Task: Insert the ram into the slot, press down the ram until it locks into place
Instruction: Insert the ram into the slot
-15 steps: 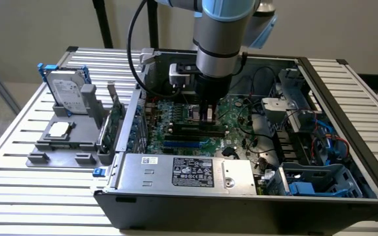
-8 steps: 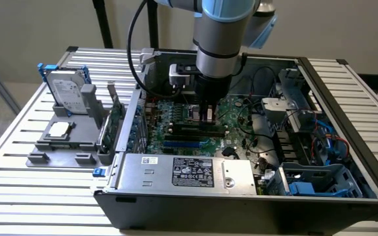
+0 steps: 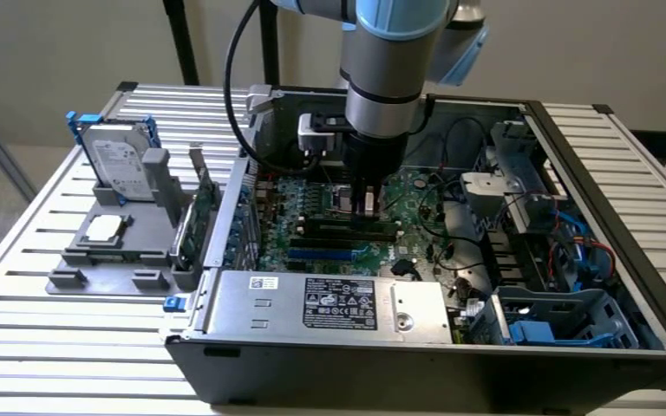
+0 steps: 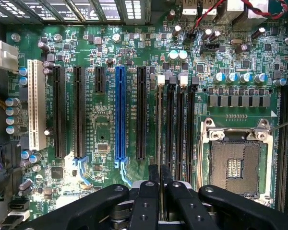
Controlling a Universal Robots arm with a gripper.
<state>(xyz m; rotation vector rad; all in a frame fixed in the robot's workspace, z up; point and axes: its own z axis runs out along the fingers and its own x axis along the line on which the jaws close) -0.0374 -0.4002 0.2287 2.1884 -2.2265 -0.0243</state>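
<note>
Gripper [image 4: 160, 175] fingers pinched nearly together on the ram [image 4: 159, 124]. The ram is seen edge-on as a thin strip, so no chips are readable. In the wrist view it runs away from the fingertips [image 4: 153, 173] along the slot [image 4: 164, 120], which is the black memory socket closest to the blue socket [image 4: 120, 112], with one black socket between them. The ram's near end and the slot's near latch are hidden under the fingers. A white latch clip [image 4: 161, 80] shows at the far end. Can't tell whether the ram is fully seated or just resting in the slot.

Past the slot, away from the blue socket, lie more black memory sockets, then an open CPU socket [image 4: 234, 165], all on the green motherboard [image 4: 101, 139].

In the exterior view the gripper [image 3: 368, 208] is low inside the computer case [image 3: 426, 364], just beyond the blue socket [image 3: 327, 254], over the black sockets. The ram is too thin and too blocked there to make out. The arm's upper part is cut off by the frame. Well off to the exterior view's left of the blue socket, outside the case, a hard drive [image 3: 125, 160] stands on a grey holder [image 3: 101, 251].
</note>
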